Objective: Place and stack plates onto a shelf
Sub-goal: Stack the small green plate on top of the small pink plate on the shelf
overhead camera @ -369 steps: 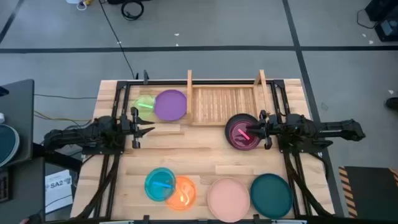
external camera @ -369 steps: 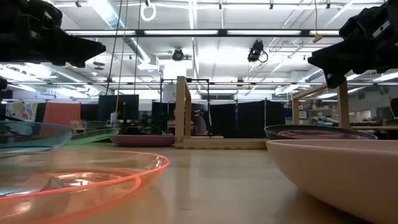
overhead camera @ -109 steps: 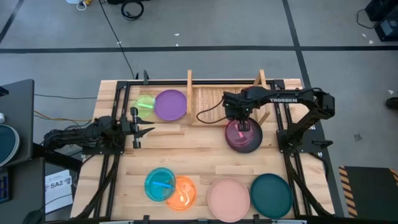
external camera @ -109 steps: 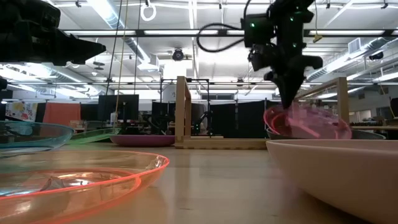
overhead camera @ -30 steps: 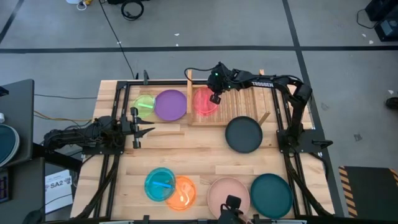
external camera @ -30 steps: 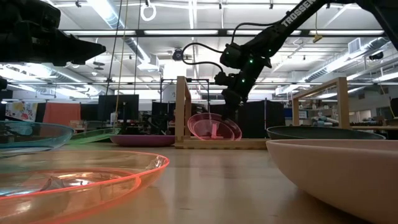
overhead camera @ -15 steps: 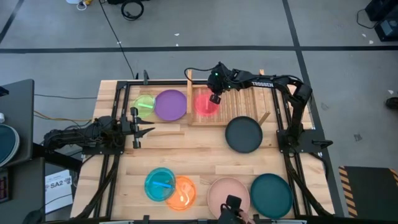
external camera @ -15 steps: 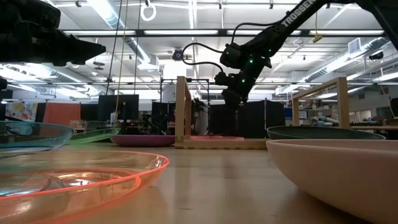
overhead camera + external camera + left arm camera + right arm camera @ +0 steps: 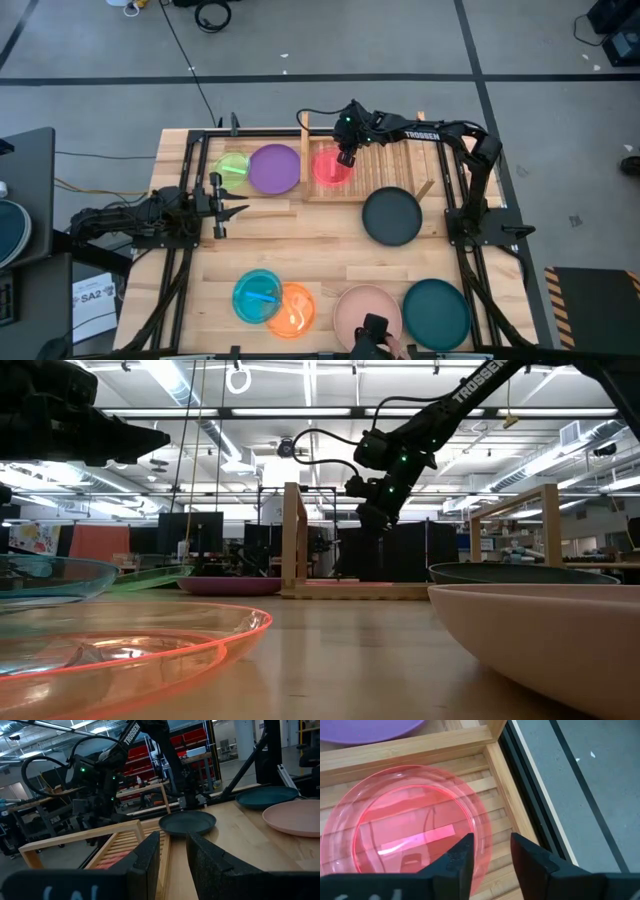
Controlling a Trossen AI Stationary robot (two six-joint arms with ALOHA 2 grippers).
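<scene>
The translucent red plate lies flat on the slats at the left end of the wooden shelf, with a pink utensil in it. My right gripper hovers over the plate's right rim. It is open, with one finger on either side of the rim; I see no touch. My left gripper waits open at the table's left. On the table rest the purple, green, black, blue, orange, pink and teal plates.
The shelf's left upright board stands right beside the red plate; its right board is farther off. The slats to the right of the red plate are bare. Thin utensils lie in the green, blue and orange plates. A person's hand with a dark object shows at the near edge.
A second ago the red plate stood tilted under my right gripper, one rim raised off the slats. That rim has come down and the plate now lies flat on the shelf. The right gripper has stayed over the same spot.
</scene>
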